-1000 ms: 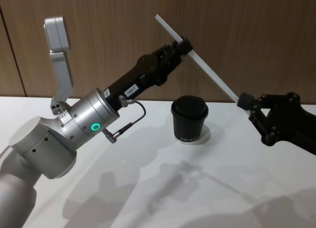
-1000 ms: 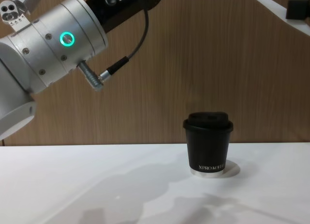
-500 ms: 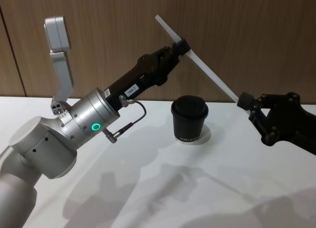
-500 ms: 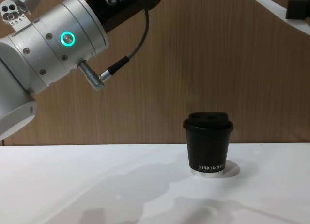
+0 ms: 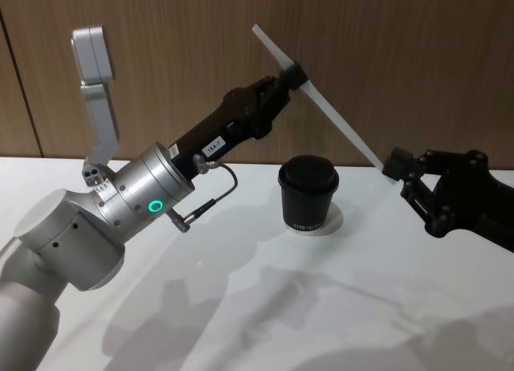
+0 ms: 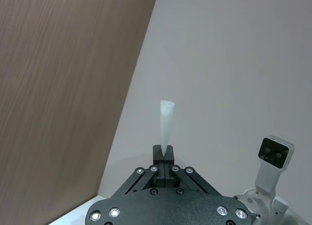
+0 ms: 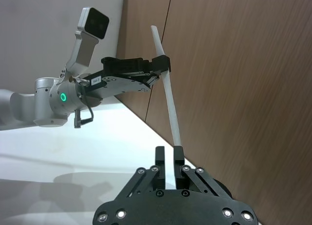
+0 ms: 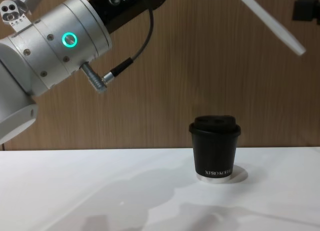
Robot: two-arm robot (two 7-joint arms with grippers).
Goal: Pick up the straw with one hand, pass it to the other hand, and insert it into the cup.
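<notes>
The straw (image 5: 333, 118) slants in the air above the cup (image 5: 308, 196), its low end to the cup's right. The left gripper (image 5: 291, 72), above the cup, is clamped on its upper part. The right gripper (image 7: 168, 156), right of the cup, has its fingers apart beside that low end

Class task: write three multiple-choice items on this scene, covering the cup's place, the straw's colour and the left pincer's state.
1. Where is the cup? A. upright on the table B. in a pincer C. on the floor
2. What colour is the straw? A. red B. white C. green
3. The left pincer is: A. open, empty B. shut on the straw C. shut on the cup
Key: 1 A, it stands on the white table; 2 B, its length is white; 3 B, it clamps the straw's upper part; the right pincer is open at the lower end.
</notes>
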